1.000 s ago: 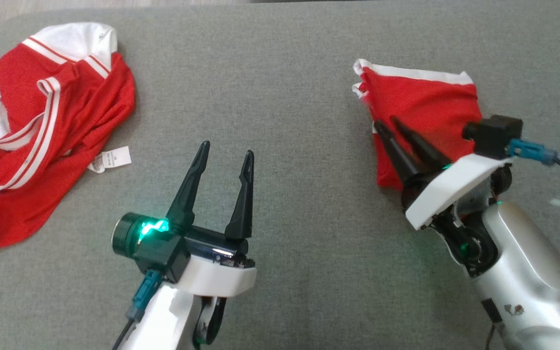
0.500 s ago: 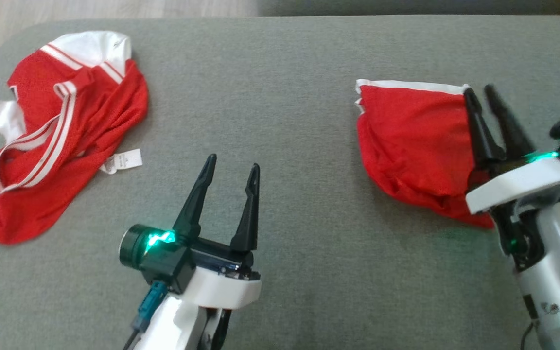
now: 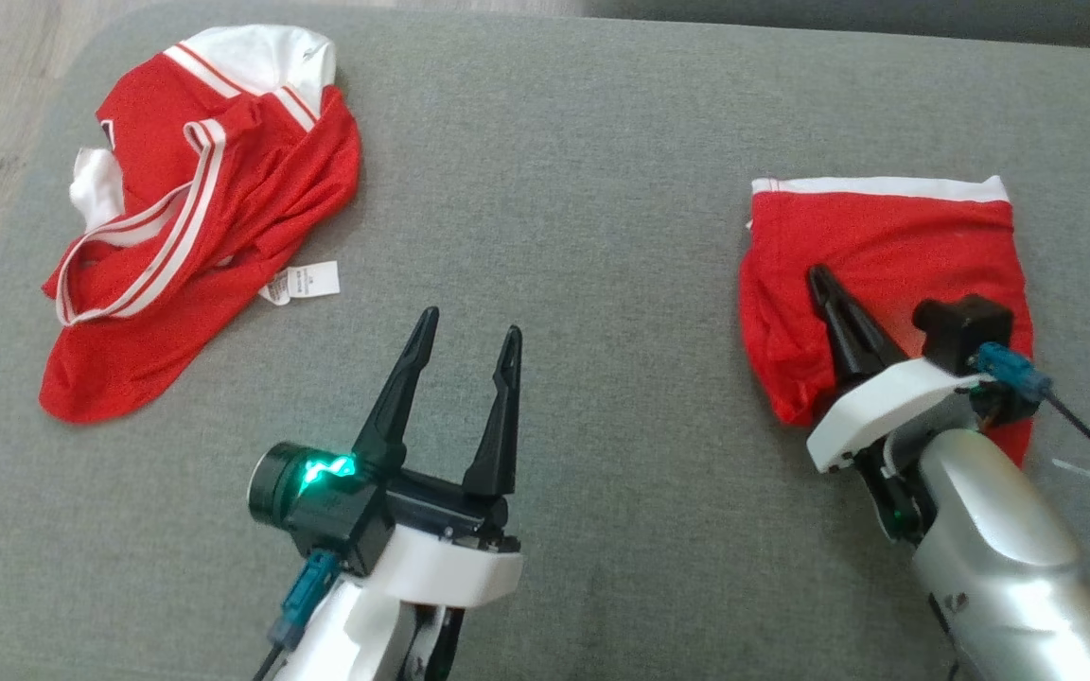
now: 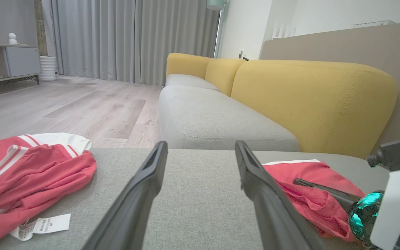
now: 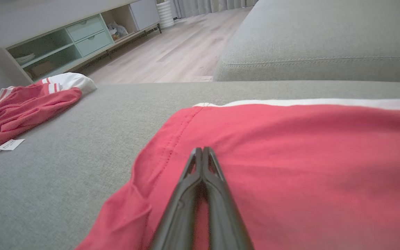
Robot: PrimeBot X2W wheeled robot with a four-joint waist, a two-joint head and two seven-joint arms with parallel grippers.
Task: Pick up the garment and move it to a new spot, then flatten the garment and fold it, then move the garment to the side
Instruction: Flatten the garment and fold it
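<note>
Compared with half a second ago, the right gripper (image 3: 819, 276) has gone from the right edge of the folded red garment (image 3: 886, 236) to its middle, and its fingers are now pressed together. At the far left of the grey cushion (image 3: 602, 170) lies a crumpled red jersey (image 3: 204, 208). The left gripper (image 3: 470, 322) hovers with fingers spread, empty. The garment lies at the right, its white band along the far edge, running left to right. Its near edge is hidden under the right wrist, so its long axis is unclear.
</note>
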